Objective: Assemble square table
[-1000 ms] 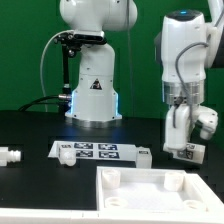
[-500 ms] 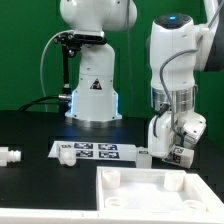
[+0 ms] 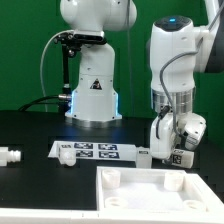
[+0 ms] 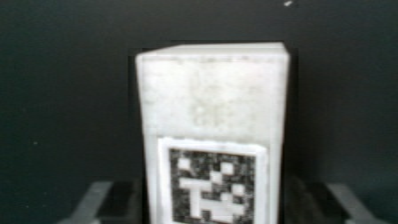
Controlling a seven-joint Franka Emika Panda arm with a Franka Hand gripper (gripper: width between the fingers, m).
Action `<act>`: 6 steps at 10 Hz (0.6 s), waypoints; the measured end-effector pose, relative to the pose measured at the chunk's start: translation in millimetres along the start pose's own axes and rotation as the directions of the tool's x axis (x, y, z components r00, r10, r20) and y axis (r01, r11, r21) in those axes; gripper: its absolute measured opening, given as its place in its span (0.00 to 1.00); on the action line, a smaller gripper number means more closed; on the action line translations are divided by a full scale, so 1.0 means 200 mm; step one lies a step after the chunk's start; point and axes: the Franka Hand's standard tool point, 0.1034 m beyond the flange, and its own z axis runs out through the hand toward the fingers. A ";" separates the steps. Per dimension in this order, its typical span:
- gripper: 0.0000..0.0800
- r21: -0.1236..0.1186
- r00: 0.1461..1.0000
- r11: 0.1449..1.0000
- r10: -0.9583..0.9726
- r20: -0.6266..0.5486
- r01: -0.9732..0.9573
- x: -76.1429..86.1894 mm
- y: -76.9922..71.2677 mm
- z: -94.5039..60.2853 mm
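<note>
step: leg set-down | our gripper (image 3: 177,151) opens around a tagged leg (image 4: 214,100), down on the table near the tabletop (image 3: 150,192) | next, we judge: align leg over a corner socket, lower

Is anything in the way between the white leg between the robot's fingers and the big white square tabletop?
Nothing visible does. The gripper is opening around the short white plastic leg low behind the white square tabletop panel, close to its raised corner socket on the exterior view's right; no other part shows between them.
</note>
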 end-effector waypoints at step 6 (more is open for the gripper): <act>0.81 -0.025 0.956 0.958 -0.284 0.074 0.286 -0.14 0.07 -0.26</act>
